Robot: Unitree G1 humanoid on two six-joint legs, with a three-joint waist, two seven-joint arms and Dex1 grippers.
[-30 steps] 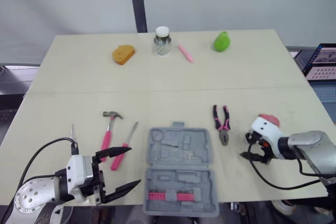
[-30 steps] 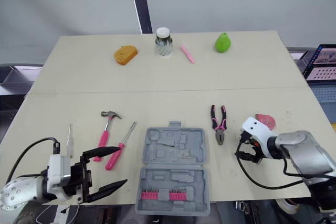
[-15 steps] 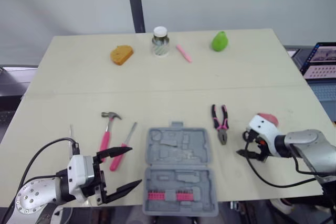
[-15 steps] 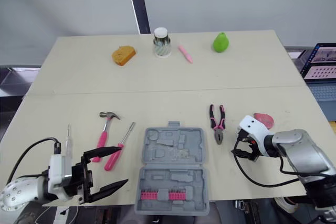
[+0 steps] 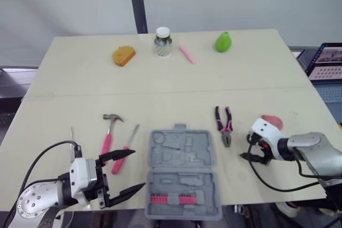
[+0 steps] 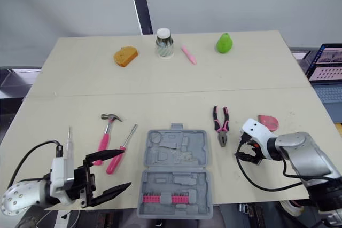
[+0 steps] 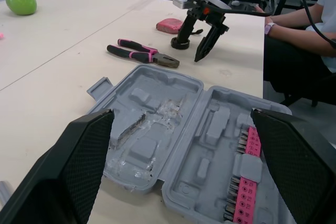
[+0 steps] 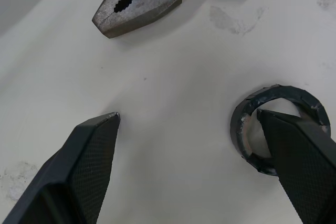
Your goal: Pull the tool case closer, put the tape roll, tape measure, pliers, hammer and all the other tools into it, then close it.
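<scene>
The grey tool case lies open at the table's near edge, with pink bits in its front half. Left of it lie a pink-handled hammer, a pink screwdriver and a small clear screwdriver. Pliers lie to the case's right, and a pink tape measure further right. My right gripper is open, low over the table; one finger's tip sits at the hole of the black tape roll. My left gripper is open, just left of the case.
An orange sponge, a jar, a pink pen and a green pear stand along the far edge. A laptop is off the table's right side. A person sits beyond the near edge.
My right gripper has edged slightly left toward the pliers. The left gripper and the tools have stayed put.
</scene>
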